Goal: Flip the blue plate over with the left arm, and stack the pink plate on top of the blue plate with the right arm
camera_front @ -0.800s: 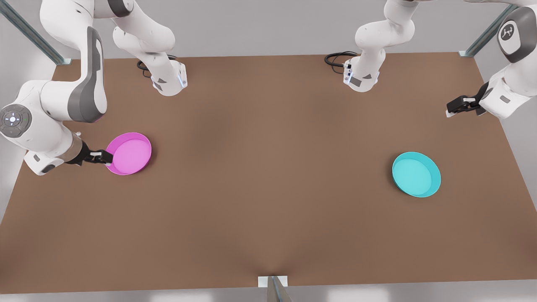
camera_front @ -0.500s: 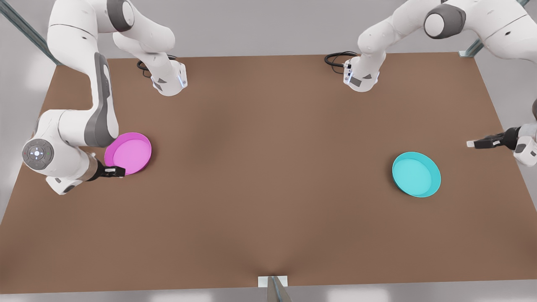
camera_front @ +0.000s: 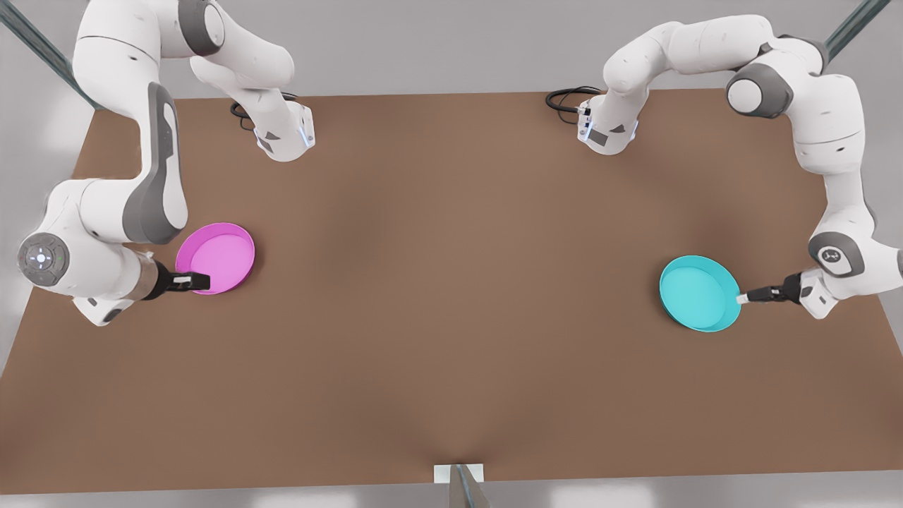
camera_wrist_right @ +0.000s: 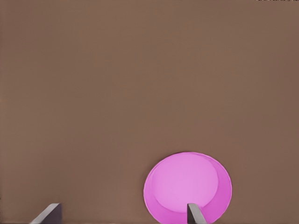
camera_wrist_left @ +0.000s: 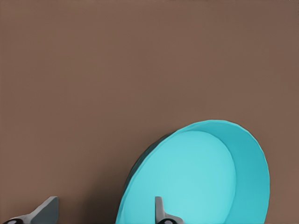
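Observation:
The blue plate lies rim up on the brown table at the front view's right. My left gripper reaches its rim from the right. In the left wrist view the left gripper is open, one finger over the blue plate and the other over bare table outside the rim. The pink plate lies rim up at the front view's left. My right gripper hovers over its front-left rim. The right wrist view shows the right gripper open, with one finger in front of the pink plate.
Both arm bases stand at the table's back edge, each with a black cable loop. A metal bracket sits at the middle of the front edge. Wide brown table surface separates the two plates.
The left gripper swung from the table's right edge down and inward to the blue plate's rim. The right gripper shifted a little along the pink plate's near rim. Neither plate moved.

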Tool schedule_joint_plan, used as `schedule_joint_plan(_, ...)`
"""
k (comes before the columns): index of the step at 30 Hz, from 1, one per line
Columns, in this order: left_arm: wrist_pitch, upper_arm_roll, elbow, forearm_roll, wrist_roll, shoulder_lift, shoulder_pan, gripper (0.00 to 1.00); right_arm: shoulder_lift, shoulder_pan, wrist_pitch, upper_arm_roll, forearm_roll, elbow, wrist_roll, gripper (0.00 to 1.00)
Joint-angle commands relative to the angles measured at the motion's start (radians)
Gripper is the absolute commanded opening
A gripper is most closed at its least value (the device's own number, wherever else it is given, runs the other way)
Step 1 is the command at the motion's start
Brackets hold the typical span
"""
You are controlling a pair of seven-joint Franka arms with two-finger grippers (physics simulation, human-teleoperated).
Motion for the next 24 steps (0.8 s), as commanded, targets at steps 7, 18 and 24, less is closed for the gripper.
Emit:
schedule_joint_plan(7,0.034,-0.006,-0.062,-0.040,0.278,-0.022,-0.011,1.00,0.047,0.036,0.061,0.002,0.022,0.017,-0.035,1.00)
schedule_joint_plan(18,-0.029,-0.013,-0.062,-0.048,0.235,-0.010,-0.026,0.75,0.064,0.041,0.114,0.003,0.045,0.011,0.028,1.00)
schedule_joint_plan(24,-0.028,-0.010,-0.060,-0.046,0.223,-0.007,-0.032,0.58,0.065,0.041,0.120,0.003,0.052,0.007,0.028,1.00)
